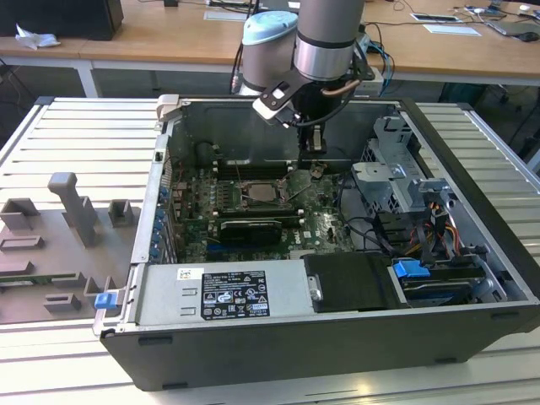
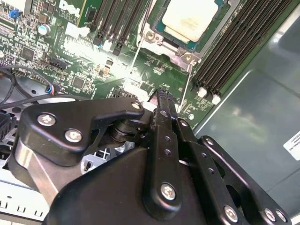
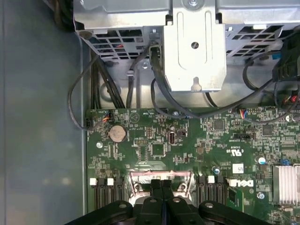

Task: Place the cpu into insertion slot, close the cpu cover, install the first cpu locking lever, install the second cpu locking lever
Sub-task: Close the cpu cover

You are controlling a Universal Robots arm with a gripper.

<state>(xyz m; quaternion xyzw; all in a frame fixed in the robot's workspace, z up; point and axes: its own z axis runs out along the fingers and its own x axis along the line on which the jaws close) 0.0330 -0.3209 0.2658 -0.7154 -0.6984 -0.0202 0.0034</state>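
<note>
The cpu (image 2: 190, 18), a pale silvery square, lies in the insertion slot (image 1: 260, 193) on the green board. The cpu cover (image 2: 174, 50) lies as a metal frame around it. Two thin locking lever rods (image 2: 134, 58) (image 2: 187, 84) run from the socket toward my gripper. My gripper (image 2: 161, 96) hangs over the board just beside the socket, on the exterior view's right of it (image 1: 315, 167). Its black fingers (image 3: 161, 186) are pressed together and I see nothing between them. One lever rod ends close to the fingertips; whether they touch I cannot tell.
Long black memory slots (image 2: 234, 51) flank the socket. A metal drive cage (image 3: 194, 51) and black cables (image 3: 108, 84) stand beyond the board's edge. The case wall (image 2: 262, 103) is close by. A black card (image 1: 249, 229) and the power supply (image 1: 228, 291) sit nearer the front.
</note>
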